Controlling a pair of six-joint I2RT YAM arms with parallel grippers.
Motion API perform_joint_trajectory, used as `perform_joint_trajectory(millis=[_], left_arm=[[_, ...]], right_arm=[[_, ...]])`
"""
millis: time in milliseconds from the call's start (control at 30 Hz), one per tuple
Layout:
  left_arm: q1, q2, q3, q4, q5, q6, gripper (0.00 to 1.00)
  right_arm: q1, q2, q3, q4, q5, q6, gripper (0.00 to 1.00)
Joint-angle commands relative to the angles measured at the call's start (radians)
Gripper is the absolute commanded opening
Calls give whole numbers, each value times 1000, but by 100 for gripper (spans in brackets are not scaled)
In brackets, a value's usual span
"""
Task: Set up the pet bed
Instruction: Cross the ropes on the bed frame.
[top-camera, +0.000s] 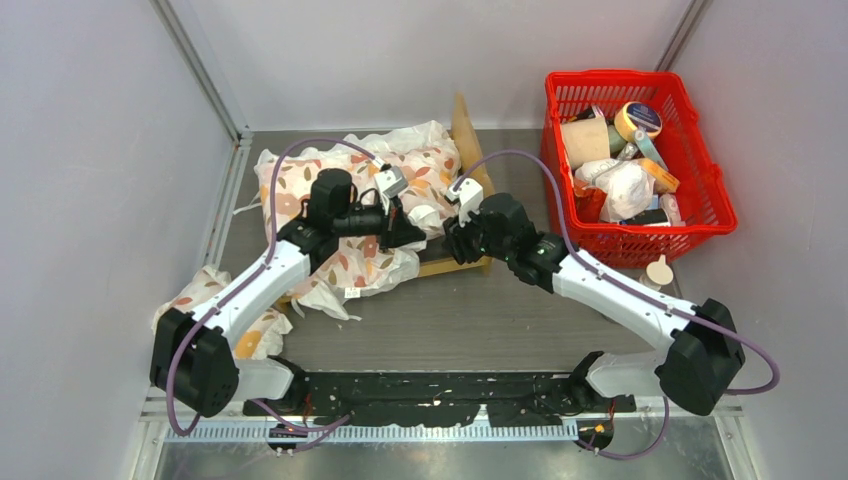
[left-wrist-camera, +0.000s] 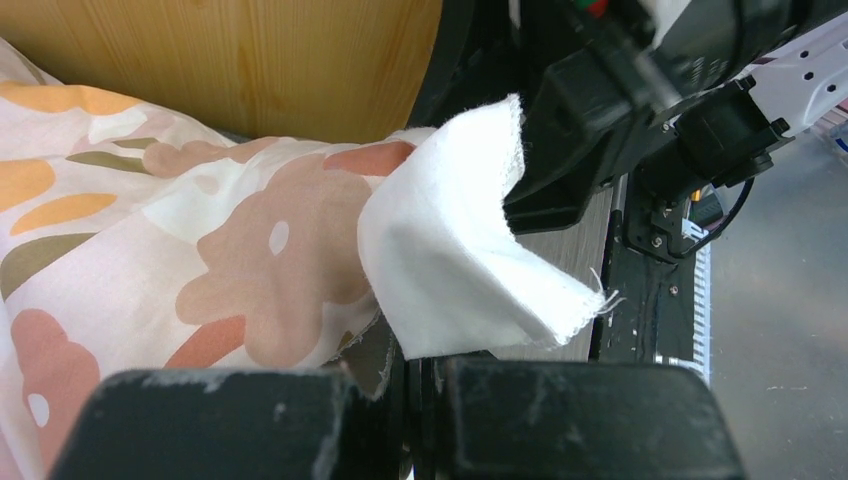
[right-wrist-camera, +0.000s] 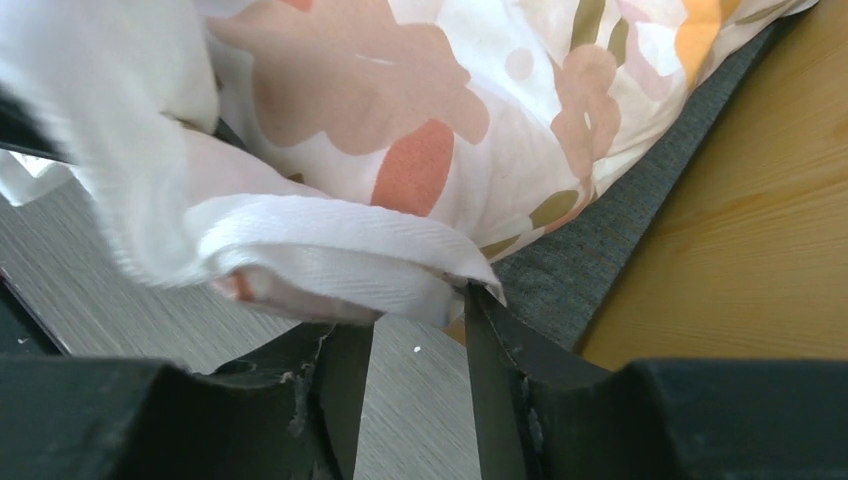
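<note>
Grey tabletop (top-camera: 480, 320) holds pet bed (top-camera: 466, 130) under floral cushion (top-camera: 300, 180).

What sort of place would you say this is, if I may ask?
Probably a robotics lab test cell: plain grey panel walls in metal framing enclose the table, two arms are bolted at its near edge, and a red basket holds assorted props.

The table (top-camera: 500, 320) is carrying the pet bed (top-camera: 466, 130) centrally, a red basket (top-camera: 700, 165) at its far-right corner, a floral cushion (top-camera: 195, 290) by its left edge.
</note>
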Motion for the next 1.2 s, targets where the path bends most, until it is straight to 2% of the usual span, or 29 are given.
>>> perform_joint_trajectory(millis=[0, 33, 100, 133, 200, 467, 833, 1000, 1167], left_arm=[[8, -19, 43, -2, 18, 22, 0], [8, -18, 42, -2, 18, 22, 0], [8, -14, 38, -5, 13, 28, 0], [8, -12, 39, -9, 9, 31, 0], [8, -6, 40, -13, 3, 34, 0], [3, 11, 47, 40, 2, -5, 0], [2, -13, 2, -25, -55, 27, 0], [2, -23, 20, -53, -82, 34, 0], [2, -22, 11, -61, -90, 59, 0]], right_arm=[[2, 26, 39, 48, 17, -32, 41], [2, 28, 36, 52, 22, -32, 39], [2, 25, 25, 55, 49, -40, 25], [2, 24, 18, 55, 74, -49, 12], [2, 13, 14, 49, 98, -66, 6], [2, -8, 65, -42, 173, -134, 5], [2, 47, 26, -27, 5, -76, 5], [2, 23, 56, -33, -20, -61, 5], [2, 67, 35, -36, 23, -63, 5]])
